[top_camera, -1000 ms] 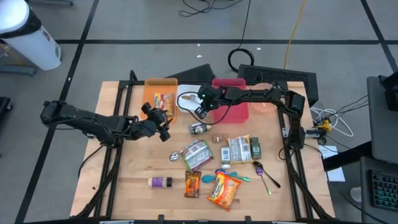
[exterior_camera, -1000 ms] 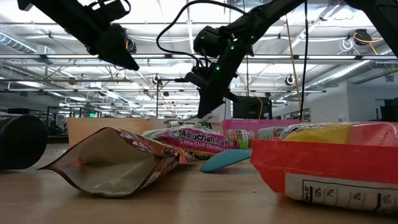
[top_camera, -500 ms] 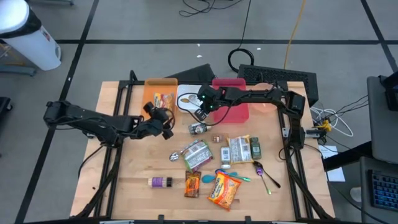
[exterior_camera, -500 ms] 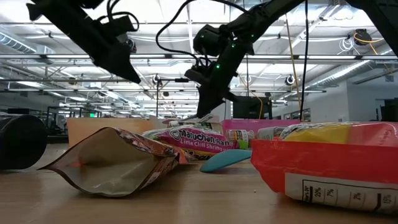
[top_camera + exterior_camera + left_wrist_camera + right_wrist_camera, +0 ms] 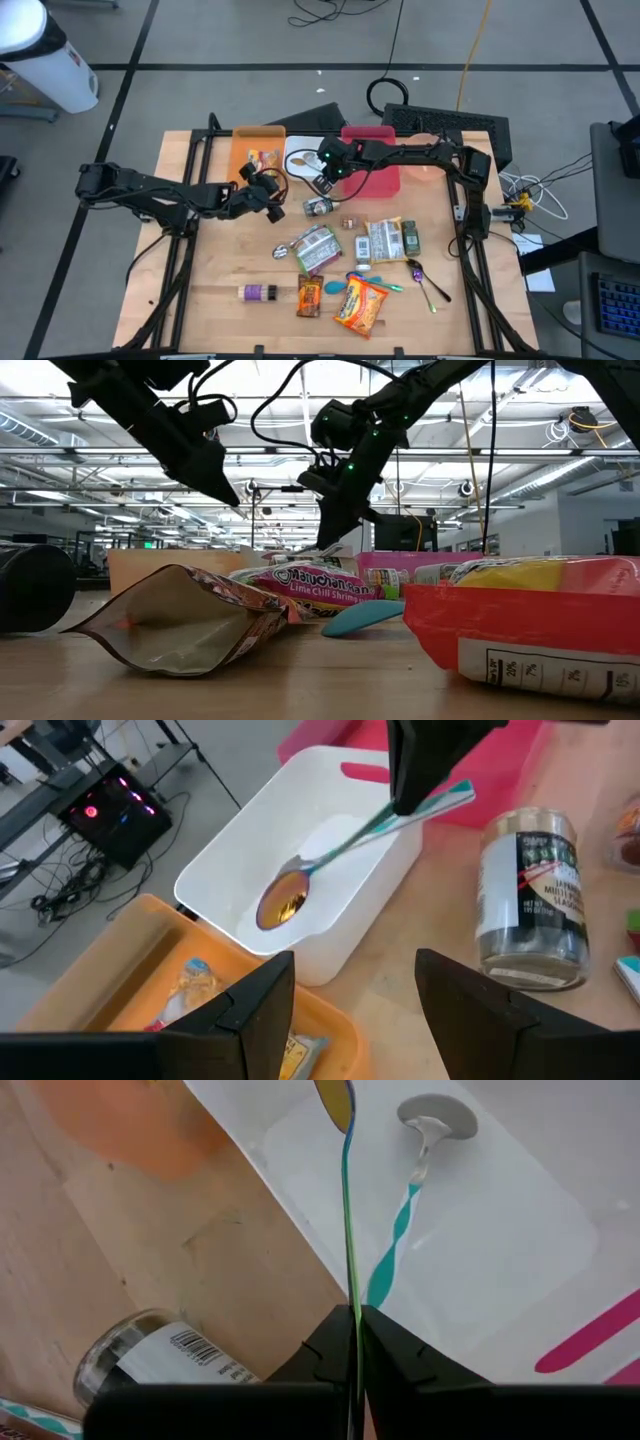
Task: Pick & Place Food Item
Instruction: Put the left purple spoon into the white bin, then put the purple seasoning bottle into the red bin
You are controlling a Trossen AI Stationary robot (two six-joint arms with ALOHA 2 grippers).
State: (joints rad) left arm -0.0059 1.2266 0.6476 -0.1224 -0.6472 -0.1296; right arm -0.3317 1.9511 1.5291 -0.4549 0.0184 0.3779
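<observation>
My right claw was clamped on the thin handle of an iridescent metal spoon, fingers pressed together around it. It hung over the white rectangular plastic bin, spoon bowl pointing down into it; from above the spoon itself was too small to make out, and I couldn't tell whether its tip touched the bin floor. In the right wrist view the handle showed edge-on as a thin line and the spoon bowl was cut off at the frame edge. A second spoon with a white bowl and teal handle leaned inside the bin, its handle sticking out over the rim.

My left claw hovered above the tabletop just beside the orange plastic tray, fingers apart, nothing between them. Snack packets in that tray were half hidden behind my left fingers, labels unreadable.

A glass jar with a dark label lay on its side on the tabletop near the bin. The pink plastic bin sat beside the white one, partly covered by my right arm.

Food items were well apart from both claws, on the tabletop: a lime chili shrimp noodle packet, an orange-red chip bag. The low view was largely blocked by a crumpled brown pouch and the red bag, so tray and bins were barely visible there.
</observation>
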